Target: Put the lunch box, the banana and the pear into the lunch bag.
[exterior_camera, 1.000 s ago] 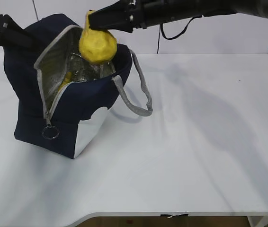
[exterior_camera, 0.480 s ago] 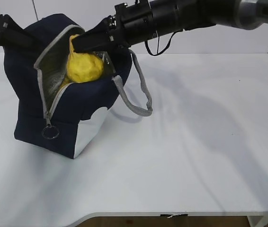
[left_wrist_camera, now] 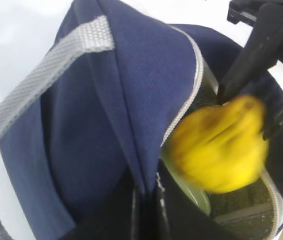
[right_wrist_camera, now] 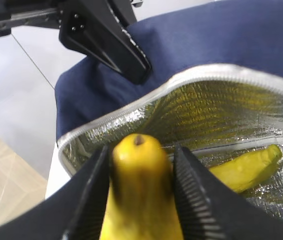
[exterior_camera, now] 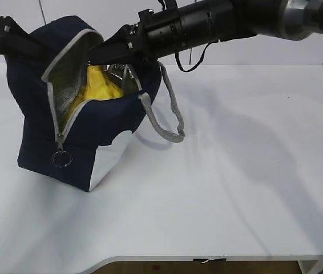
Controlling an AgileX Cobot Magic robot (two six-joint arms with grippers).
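Observation:
The navy lunch bag (exterior_camera: 41, 137) stands at the table's left, its foil-lined top open. My right gripper (exterior_camera: 101, 54) reaches into the opening, letting go of the yellow pear (exterior_camera: 97, 84), which is mostly below the rim. In the right wrist view the pear (right_wrist_camera: 139, 195) is dropping from between the fingers (right_wrist_camera: 89, 200), and the banana (right_wrist_camera: 244, 170) lies on the foil lining (right_wrist_camera: 216, 115). My left gripper (exterior_camera: 13, 41) is shut on the bag's top edge (left_wrist_camera: 131, 115) and holds it open. The left wrist view shows the blurred pear (left_wrist_camera: 216, 147) above the banana's greenish end.
A grey webbing handle (exterior_camera: 170, 111) hangs off the bag's right side onto the white table (exterior_camera: 235, 171). The zipper's ring pull (exterior_camera: 60, 158) dangles on the bag's front. The table's front edge runs along the bottom.
My right gripper has carried the pear down and leftwards, from above the bag's rim into the opening. The left gripper and the bag have stayed put.

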